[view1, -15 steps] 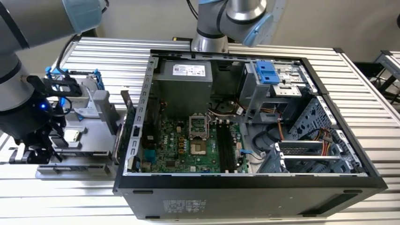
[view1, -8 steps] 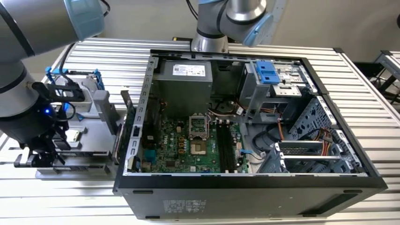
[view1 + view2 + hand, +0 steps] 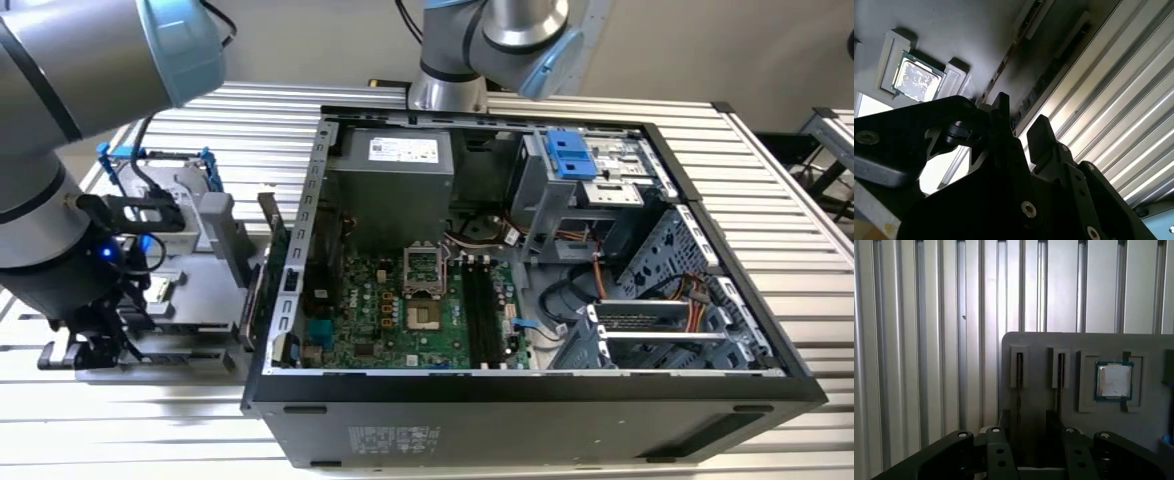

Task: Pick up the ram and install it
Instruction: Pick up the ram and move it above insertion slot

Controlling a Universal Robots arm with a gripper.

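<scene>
Black gripper [image 3: 1029,416] parts rise closest to the lens in both wrist views, the 2 fingers [image 3: 1004,421] parted with a clear gap between them and nothing clamped. Just beyond them lies a gray tray [image 3: 1044,342] with 2 narrow slots side by side. The ram [image 3: 1019,374] stands on edge in 1 slot, a thin dark line that runs down into the gap between the fingers, nearer 1 finger than the other. Whether a finger touches it cannot be told. A second stick [image 3: 1060,371] stands the same way in the next slot. Beside those slots a square silver processor [image 3: 1114,380] sits in its own recess of the tray.

In the second wrist view the gripper [image 3: 1021,125] points at the same tray, with the processor [image 3: 916,77] off to 1 side.

In the exterior view the arm [image 3: 54,200] reaches down over the tray [image 3: 200,255] at the exterior view's left, on a ribbed metal table [image 3: 134,425]. An open computer case [image 3: 534,392] lies in the middle of that table, its green board [image 3: 387,315] and long black memory slots [image 3: 483,310] facing up.
</scene>
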